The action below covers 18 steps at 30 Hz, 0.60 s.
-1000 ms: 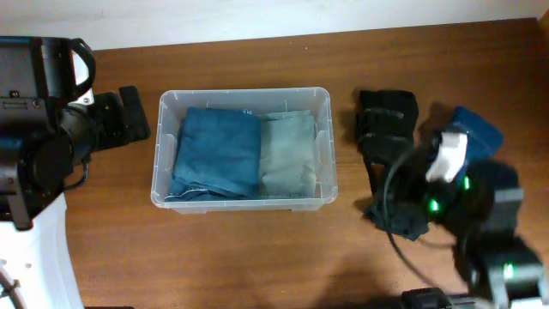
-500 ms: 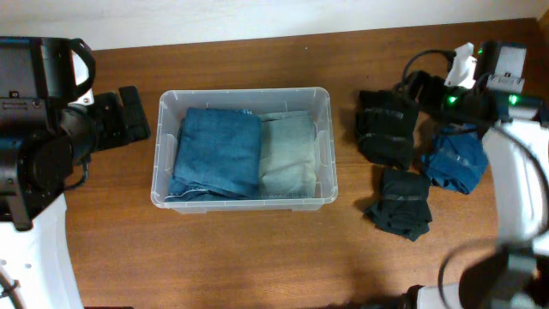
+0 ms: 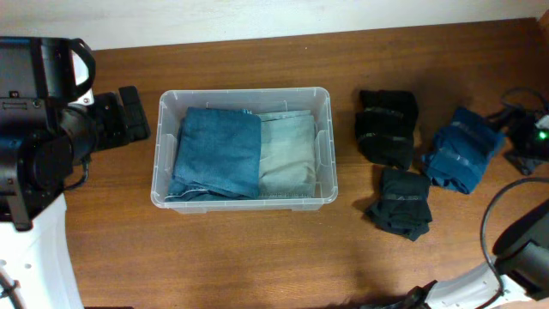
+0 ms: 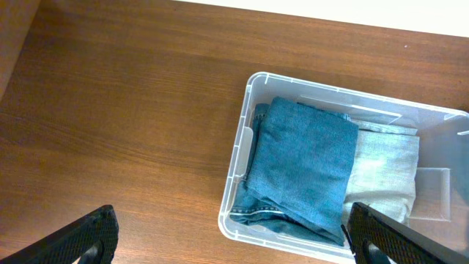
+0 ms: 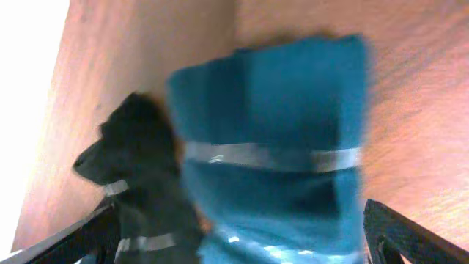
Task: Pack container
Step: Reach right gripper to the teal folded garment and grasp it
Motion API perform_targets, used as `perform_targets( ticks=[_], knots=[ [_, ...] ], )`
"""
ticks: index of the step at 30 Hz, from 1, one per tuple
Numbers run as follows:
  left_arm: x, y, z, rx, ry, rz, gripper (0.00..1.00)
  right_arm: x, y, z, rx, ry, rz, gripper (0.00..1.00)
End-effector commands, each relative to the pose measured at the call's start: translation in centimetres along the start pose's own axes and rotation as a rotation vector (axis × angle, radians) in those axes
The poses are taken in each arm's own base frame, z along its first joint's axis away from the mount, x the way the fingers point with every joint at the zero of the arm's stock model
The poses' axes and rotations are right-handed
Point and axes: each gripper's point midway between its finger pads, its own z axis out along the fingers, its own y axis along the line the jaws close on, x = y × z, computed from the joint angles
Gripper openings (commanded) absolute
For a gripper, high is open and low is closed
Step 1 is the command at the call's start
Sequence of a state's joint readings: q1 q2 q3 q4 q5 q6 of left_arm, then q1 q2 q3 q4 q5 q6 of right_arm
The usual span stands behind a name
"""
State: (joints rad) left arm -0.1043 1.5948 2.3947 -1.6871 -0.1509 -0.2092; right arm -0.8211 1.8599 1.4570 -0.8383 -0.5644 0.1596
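Observation:
The clear plastic container (image 3: pixel 244 92) stands mid-table and holds folded blue jeans (image 3: pixel 219 150) and a pale grey-green cloth (image 3: pixel 287 156). It also shows in the left wrist view (image 4: pixel 237 158) with the jeans (image 4: pixel 304 165). My left gripper (image 4: pixel 231 242) is open and empty, left of the container (image 3: pixel 129 118). A blue banded cloth bundle (image 3: pixel 461 151) lies at the right. My right gripper (image 5: pixel 242 242) is open and hovers at this bundle (image 5: pixel 271 154) without holding it; the view is blurred. Only part of the right arm (image 3: pixel 527 137) shows overhead.
Two black banded bundles lie right of the container, one at the back (image 3: pixel 386 127) and one nearer the front (image 3: pixel 401 202). One black one also shows in the right wrist view (image 5: pixel 135 176). The left arm's black gripper and wrist fill most of the left edge.
My right arm swung from the front right to the back right, then out to the far right edge beside the blue bundle. The left arm and the container have not moved.

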Motion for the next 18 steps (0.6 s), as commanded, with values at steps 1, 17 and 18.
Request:
perform_targets(
  ticks=[1,17,18],
  knots=[
    [0.0,0.4,-0.5,-0.01,-0.013,-0.01,1.0,0.0,-1.6,1.6,-0.005,0.041,-0.012,0.98],
    [0.0,0.4,-0.5,-0.011,-0.013,-0.01,1.0,4.0,-5.5,8.7,0.025,0.248,-0.009,0.43],
    [0.0,0.4,-0.5,-0.01,-0.013,-0.01,1.0,3.9,-5.3,8.5,0.024,0.245,-0.01,0.31]
  ],
)
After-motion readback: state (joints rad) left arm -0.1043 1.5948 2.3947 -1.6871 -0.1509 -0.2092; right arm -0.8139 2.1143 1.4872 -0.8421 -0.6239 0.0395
